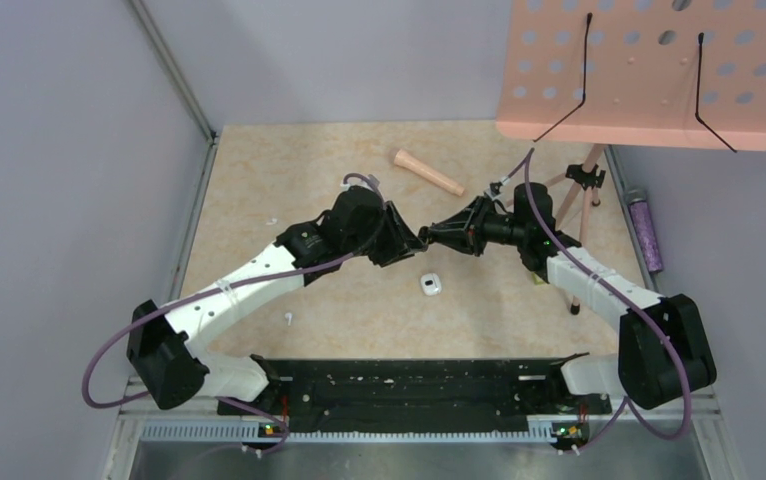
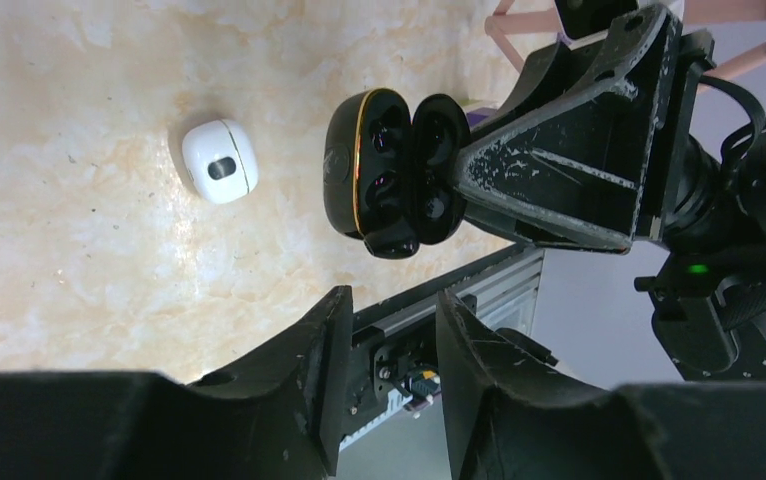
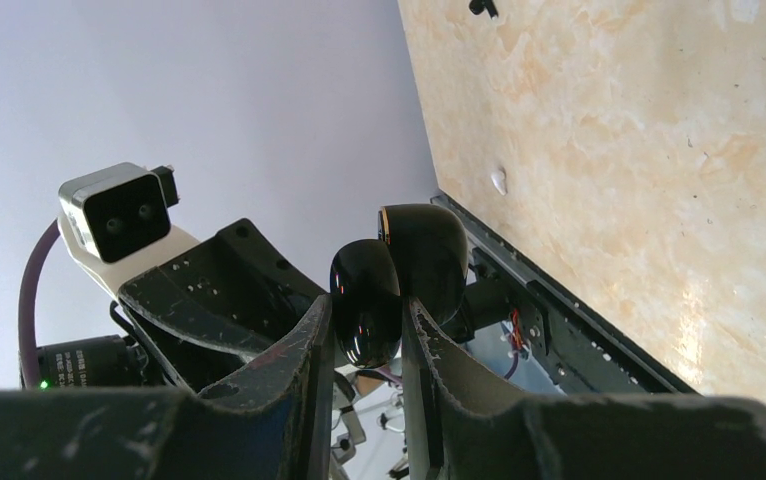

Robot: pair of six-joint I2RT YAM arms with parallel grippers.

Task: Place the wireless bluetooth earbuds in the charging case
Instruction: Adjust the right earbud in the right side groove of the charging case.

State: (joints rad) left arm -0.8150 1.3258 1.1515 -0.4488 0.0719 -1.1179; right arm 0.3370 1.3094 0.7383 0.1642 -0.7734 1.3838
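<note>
The charging case (image 2: 389,170) is glossy black with a gold rim. It hangs open in the air above the table, its two halves spread, with my right gripper (image 3: 367,310) shut on one half (image 3: 364,300). My left gripper (image 2: 391,300) faces it at about the same height, jaws apart with nothing between them. In the top view both grippers (image 1: 414,240) meet tip to tip over the middle of the table. One tiny white earbud (image 1: 287,318) lies on the table near the left arm, and it also shows as the white earbud (image 3: 499,180) in the right wrist view.
A white rounded pod (image 1: 431,284) with a dark oval mark lies on the table just below the grippers. A peach handle (image 1: 427,171) lies at the back. A pink music stand (image 1: 649,70) on tripod legs and a purple bottle (image 1: 645,230) stand at the right.
</note>
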